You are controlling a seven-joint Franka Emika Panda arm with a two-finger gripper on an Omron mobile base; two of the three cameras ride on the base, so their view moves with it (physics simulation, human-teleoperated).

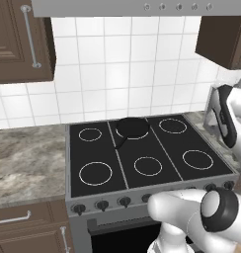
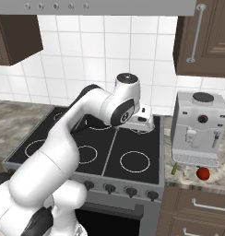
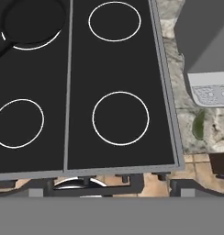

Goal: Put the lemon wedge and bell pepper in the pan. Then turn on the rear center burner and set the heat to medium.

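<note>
The bell pepper [image 2: 203,173] sits on the stone bench [image 2: 211,180] at the right of the cooktop, just in front of the white coffee machine [image 2: 199,126]. The lemon wedge [image 2: 174,169] lies left of it, near the machine's front left corner and close to the stove's edge; in the hand view it shows as a small green sliver [image 3: 198,124] on the bench just below the machine's grey base, blurred enough that its shape is hard to read.

The fingers [image 3: 127,183] are spread wide apart, grasping nothing, and hover over the front right part of the black glass cooktop [image 3: 118,55], above the row of knobs.

Farther back, the pan [image 1: 132,127] rests on the rear center burner [image 1: 134,133], its short handle pointing toward the front left. The white-tiled wall rises behind the stove.
</note>
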